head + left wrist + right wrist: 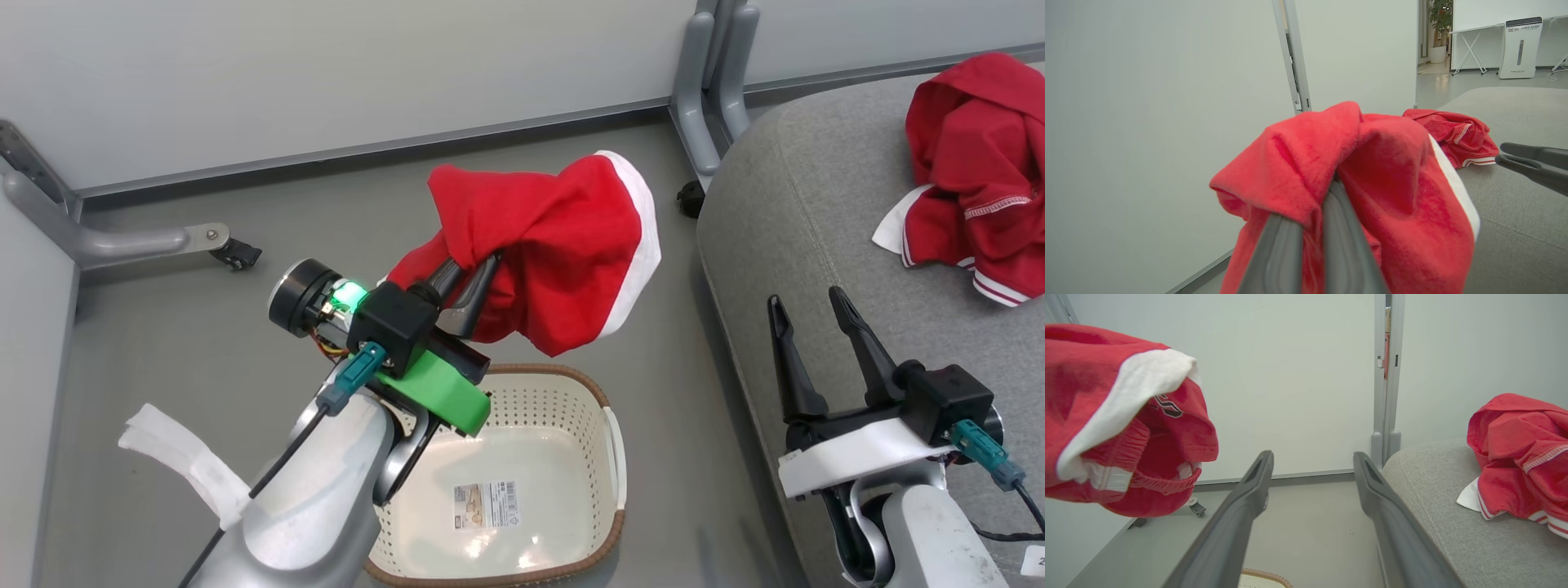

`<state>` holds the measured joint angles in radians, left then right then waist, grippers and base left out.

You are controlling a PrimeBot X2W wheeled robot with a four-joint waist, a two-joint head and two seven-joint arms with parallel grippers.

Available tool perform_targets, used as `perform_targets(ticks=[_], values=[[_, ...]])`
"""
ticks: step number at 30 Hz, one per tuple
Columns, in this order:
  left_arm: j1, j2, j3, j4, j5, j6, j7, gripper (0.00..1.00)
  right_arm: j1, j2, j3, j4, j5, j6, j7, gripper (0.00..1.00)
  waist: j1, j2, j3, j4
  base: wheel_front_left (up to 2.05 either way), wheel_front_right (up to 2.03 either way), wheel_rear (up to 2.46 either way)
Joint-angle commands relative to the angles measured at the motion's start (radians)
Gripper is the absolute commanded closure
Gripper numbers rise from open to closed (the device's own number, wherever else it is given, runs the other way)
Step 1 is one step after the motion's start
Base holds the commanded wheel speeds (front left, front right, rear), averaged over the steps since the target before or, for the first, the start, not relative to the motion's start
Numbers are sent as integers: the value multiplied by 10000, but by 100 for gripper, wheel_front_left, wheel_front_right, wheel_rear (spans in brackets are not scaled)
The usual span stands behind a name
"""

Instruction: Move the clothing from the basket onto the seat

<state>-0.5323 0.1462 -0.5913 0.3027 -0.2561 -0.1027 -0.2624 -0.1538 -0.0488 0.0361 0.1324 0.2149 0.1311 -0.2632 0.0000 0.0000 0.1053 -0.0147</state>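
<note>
1. The left gripper (pixel 472 269) pinches a red garment (pixel 563 245), held up above the basket's far rim.
2. The perforated basket (pixel 563 400) stands on the floor (pixel 163 343).
3. The other red garment (pixel 976 155) lies crumpled on the grey seat (pixel 800 220).
4. The right gripper (pixel 807 300) hovers by the seat's edge, fingers spread.

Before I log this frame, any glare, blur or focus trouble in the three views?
Head view: sharp, evenly lit, soft glare inside the basket. Left wrist view: the left gripper looks soft up close, the held garment crisp. Right wrist view: the seat sharp, no glare.
</note>
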Motion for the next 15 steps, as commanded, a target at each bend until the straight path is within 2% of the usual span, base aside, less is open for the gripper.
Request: perform_targets(ticks=[1, 7, 15], values=[[160, 31, 63, -29, 38, -22, -35, 100, 87, -31, -2, -77, 54, -7, -23, 0, 0, 0, -14, -19, 0, 0, 0], [219, -12, 149, 34, 150, -114, -35, 100, -279, -31, 372, -431, 400, -7, -23, 0, 0, 0, -45, -35, 0, 0, 0], [234, -123, 242, 54, 280, -166, -36, 100, -1034, -31, 1380, -981, 666, -7, -23, 0, 0, 0, 6, -14, 0, 0, 0]])
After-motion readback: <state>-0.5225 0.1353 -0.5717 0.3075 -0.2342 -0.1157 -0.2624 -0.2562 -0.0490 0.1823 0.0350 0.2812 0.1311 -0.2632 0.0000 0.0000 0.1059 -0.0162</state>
